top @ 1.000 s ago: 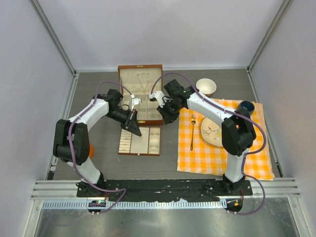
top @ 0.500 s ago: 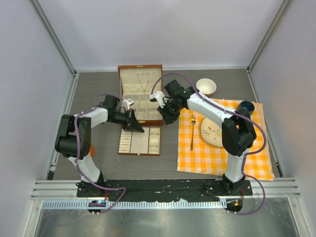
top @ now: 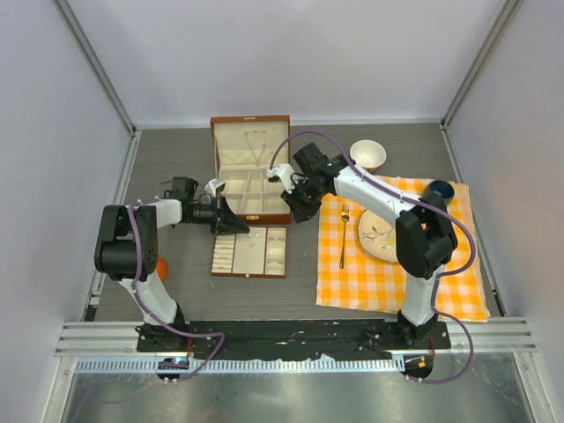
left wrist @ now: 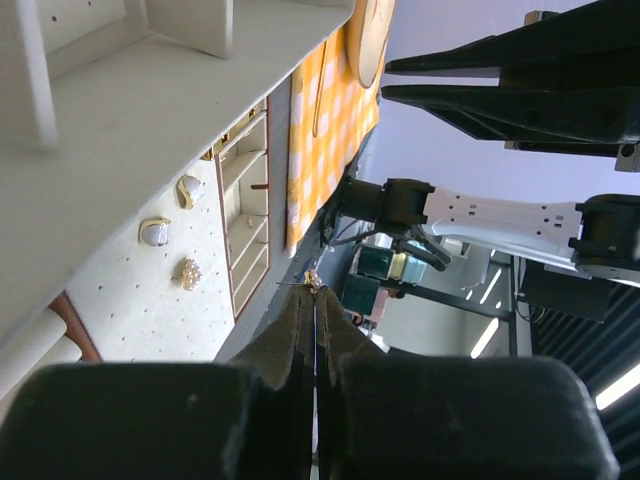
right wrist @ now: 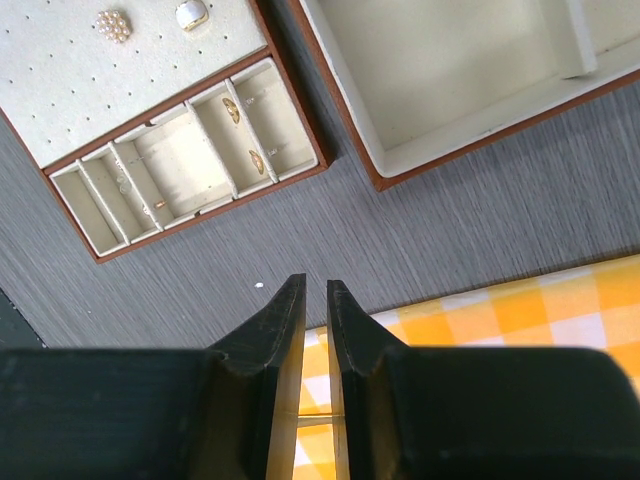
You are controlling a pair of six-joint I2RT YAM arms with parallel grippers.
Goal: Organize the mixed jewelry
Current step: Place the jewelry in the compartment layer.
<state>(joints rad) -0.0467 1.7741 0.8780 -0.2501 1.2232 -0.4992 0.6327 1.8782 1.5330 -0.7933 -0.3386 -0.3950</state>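
My left gripper (left wrist: 316,290) is shut on a tiny gold stud (left wrist: 316,281) pinched at its very tips. In the top view the left gripper (top: 243,230) hangs by the far left corner of the cream-lined tray (top: 251,264). On the tray's dotted panel sit a pearl cluster (left wrist: 187,272) and two pale studs (left wrist: 155,232). Small rings (right wrist: 232,108) lie in the tray's slots. A thin chain (top: 256,141) hangs in the lid of the brown wooden box (top: 251,167). My right gripper (right wrist: 316,285) hovers over bare table by the cloth's corner, jaws a narrow gap apart, nothing between them.
An orange-checked cloth (top: 397,273) on the right carries a gold fork (top: 343,236), a plate (top: 381,233) and a dark blue cup (top: 437,191). A white bowl (top: 367,155) stands behind it. A small white speck (right wrist: 259,286) lies on the table.
My left arm has turned, its gripper shifting a little toward the far side, by the box, while staying shut. The right arm has not moved.
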